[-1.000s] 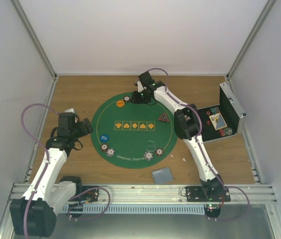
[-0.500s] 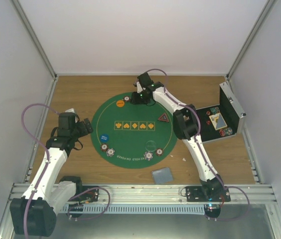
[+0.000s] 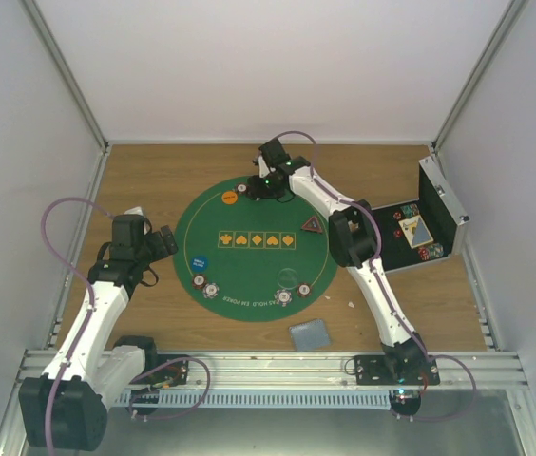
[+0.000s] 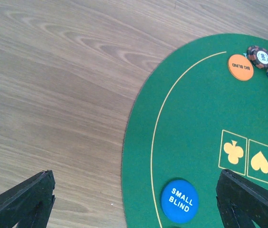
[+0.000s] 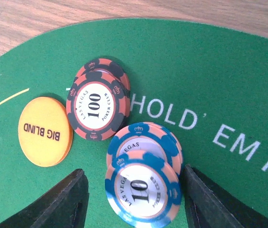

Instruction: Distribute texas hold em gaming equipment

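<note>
Comparing with the top view one second back, the right gripper [image 3: 257, 186] has shifted slightly leftward along the far edge of the green mat [image 3: 249, 271]; the left arm and all the pieces lie as before.

Right arm: stretched from the bench's near edge, elbow raised over the mat's right edge, forearm reaching the far edge. Its jaws are released – the fingers [image 5: 72, 199] straddle two overlapping teal chips [image 5: 141, 190] marked "10", felt showing at the left finger.

Left arm: folded, left gripper [image 3: 163, 242] over the bench just off the mat's left edge, jaws spread wide on nothing.

Legible markings:
- red chips [image 5: 95, 108], just left of the teal pair – "LAS VEGAS POKER CLUB", "100"
- orange disc [image 5: 44, 131], touching the red chips – "BIG BLIND"
- blue disc [image 4: 179, 201], near the mat's left edge – "SMALL BLIND"
- mat – "HOLD' EM"

Playing cards [image 3: 310, 334] lie on the bench beside the mat's near edge
</note>
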Controlling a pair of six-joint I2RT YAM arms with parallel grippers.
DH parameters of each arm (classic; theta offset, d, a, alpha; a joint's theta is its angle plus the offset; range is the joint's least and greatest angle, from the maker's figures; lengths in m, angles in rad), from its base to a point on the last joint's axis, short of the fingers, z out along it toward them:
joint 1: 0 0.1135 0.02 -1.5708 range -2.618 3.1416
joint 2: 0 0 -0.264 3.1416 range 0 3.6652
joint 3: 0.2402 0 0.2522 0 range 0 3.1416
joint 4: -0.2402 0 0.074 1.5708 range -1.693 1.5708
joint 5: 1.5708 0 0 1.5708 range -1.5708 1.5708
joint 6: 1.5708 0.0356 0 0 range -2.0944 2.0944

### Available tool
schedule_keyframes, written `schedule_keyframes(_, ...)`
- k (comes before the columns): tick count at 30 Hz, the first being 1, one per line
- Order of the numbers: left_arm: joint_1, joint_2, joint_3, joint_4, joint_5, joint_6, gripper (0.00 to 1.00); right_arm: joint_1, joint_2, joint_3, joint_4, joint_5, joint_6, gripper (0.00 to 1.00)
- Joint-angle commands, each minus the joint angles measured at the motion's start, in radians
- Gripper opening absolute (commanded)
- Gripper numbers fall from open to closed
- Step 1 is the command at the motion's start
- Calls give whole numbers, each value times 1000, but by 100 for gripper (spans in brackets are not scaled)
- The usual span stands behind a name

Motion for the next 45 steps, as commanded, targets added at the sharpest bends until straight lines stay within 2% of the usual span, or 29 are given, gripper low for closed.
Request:
schedule_keyframes(1, -8, 3, -4, 48, 4, 5, 94, 5, 64, -3, -35, 36, 7, 58)
schedule_keyframes(6, -8, 3, -4, 46, 2, 5, 94, 4, 56, -8, -38, 27, 5, 67)
schedule_keyframes(11, -8, 0, -4, 46, 1, 5, 94, 3, 0, -50, -17, 20, -2, 83)
schedule_keyframes(14, -9, -2, -3, 47, -2, 5, 94, -4, -58, -91, -15, 38, -7, 89)
schedule_keyframes(22, -10, -8, -3, 45, -5, 5, 94, -18, -316, -301, 10, 70, -69, 94)
schedule_keyframes(24, -10, -10, -3, 46, -8, 4, 94, -24, -426, -394, 18, 68, -72, 95)
schedule_keyframes(28, -10, -26, -2, 38, -28, 1, 94, -76, -673, -700, 53, 115, -9, 96)
schedule_keyframes(34, -10, -29, -6, 48, -20, 4, 94, -188, -1042, -1097, -34, 238, 82, 98)
schedule_keyframes(41, -13, -17, -5, 49, -10, 4, 94, -306, -1271, -1326, -269, 346, 202, 99)
schedule_keyframes(45, -15, -16, -6, 48, -10, 4, 94, -331, -1350, -1442, -304, 328, 278, 99)
